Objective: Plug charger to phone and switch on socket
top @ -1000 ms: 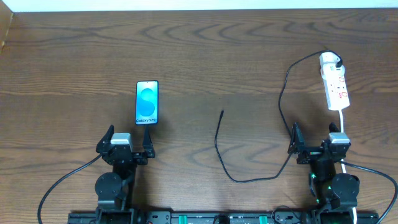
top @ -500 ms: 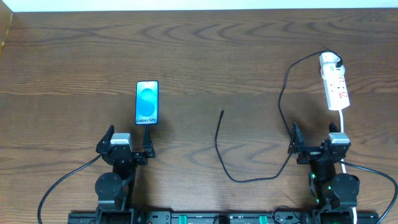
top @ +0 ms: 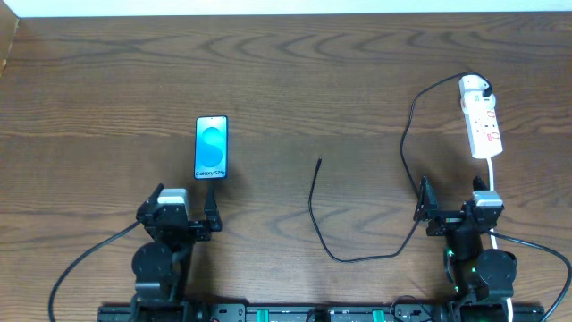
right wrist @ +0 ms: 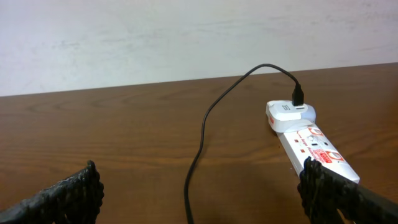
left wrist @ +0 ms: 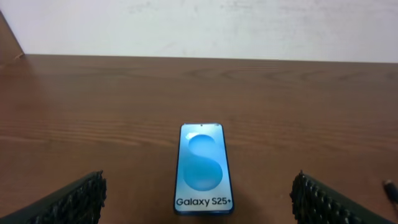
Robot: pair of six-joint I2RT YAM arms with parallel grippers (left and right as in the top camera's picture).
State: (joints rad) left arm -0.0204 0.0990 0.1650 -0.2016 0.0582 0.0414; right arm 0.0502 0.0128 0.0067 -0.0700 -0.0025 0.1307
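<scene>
The phone (top: pixel 212 148) lies flat on the table, blue screen up, and shows in the left wrist view (left wrist: pixel 204 169) straight ahead of my open, empty left gripper (top: pixel 183 216). The charger cable (top: pixel 404 152) runs from the white plug on the socket (top: pixel 481 127) in a loop to its free tip (top: pixel 319 162) at mid-table. My right gripper (top: pixel 456 210) is open and empty, just in front of the socket (right wrist: pixel 314 145), with the cable (right wrist: pixel 202 140) between its fingers' line of sight.
The socket's white cord (top: pixel 492 174) runs down past the right arm. The table's back edge meets a white wall (right wrist: pixel 186 37). Black arm cables trail at the front left (top: pixel 85 264) and right (top: pixel 536 246).
The left gripper has shifted slightly, its fingers sitting a little higher and turned. Phone, cable, socket and right arm have not moved.
</scene>
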